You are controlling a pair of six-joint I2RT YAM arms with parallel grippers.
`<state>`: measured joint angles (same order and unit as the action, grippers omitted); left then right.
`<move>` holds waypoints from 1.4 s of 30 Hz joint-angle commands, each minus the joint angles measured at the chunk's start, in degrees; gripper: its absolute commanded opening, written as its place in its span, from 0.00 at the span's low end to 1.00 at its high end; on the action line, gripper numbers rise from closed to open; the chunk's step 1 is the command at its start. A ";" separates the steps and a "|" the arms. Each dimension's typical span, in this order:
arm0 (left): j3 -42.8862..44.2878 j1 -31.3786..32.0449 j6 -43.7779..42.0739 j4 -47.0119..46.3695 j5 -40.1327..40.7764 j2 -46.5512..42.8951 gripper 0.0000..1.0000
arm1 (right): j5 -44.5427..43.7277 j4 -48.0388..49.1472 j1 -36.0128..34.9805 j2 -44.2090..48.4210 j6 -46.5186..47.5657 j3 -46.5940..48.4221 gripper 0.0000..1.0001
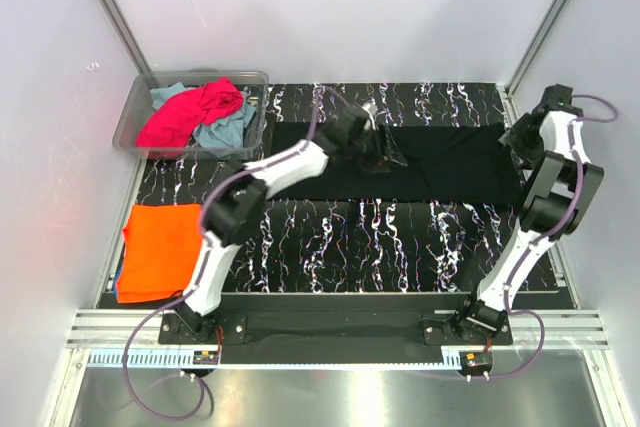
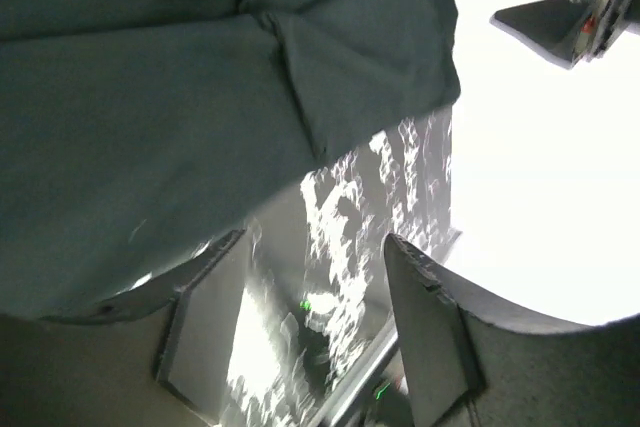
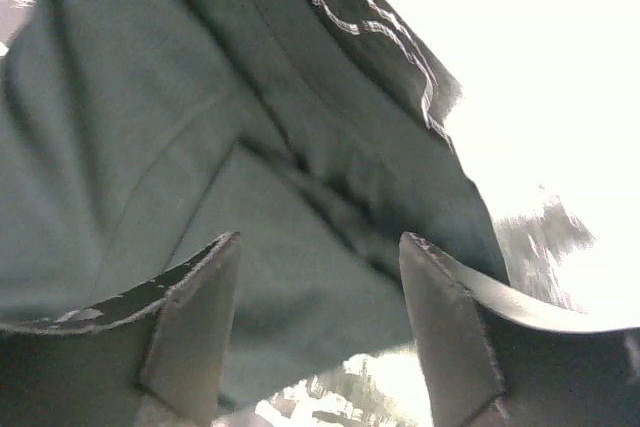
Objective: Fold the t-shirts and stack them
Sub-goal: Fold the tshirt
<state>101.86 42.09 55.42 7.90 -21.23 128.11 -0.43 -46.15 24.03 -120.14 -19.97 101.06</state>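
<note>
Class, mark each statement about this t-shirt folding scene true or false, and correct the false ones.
1. The black t-shirt lies spread on the table. True.
2. The orange t-shirt sits in the clear bin. False: it lies folded on the table, outside the bin.
3. A magenta-pink t-shirt is in the bin. True.
4. The left gripper is shut on the black t-shirt. False: its jaws stand apart with nothing between them.
</note>
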 commanded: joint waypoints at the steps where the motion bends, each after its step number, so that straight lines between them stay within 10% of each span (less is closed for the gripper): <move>1: -2.45 -2.18 -20.99 17.42 1.00 -12.52 0.60 | -2.48 -4.56 -1.17 9.11 -3.23 -2.43 0.74; 12: -15.64 -14.49 -43.19 29.19 12.18 -14.31 0.65 | 0.34 -3.07 -21.91 10.80 -18.69 -5.08 1.00; 24: -22.82 -16.34 -31.80 29.10 14.30 -11.13 0.64 | -0.80 -2.19 -32.12 11.76 -21.26 -7.89 1.00; 33: -43.30 -8.61 -17.30 24.80 5.77 -20.08 0.64 | -7.83 -5.00 -30.63 10.98 -14.76 -7.36 1.00; 42: -52.38 12.21 -3.93 23.12 5.59 -34.06 0.65 | -11.61 -4.48 -22.01 4.58 -10.80 -6.13 1.00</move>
<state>53.43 49.21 44.51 25.06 -13.45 95.33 -7.99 -50.78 -0.34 -112.60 -32.82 93.03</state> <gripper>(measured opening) 0.640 0.994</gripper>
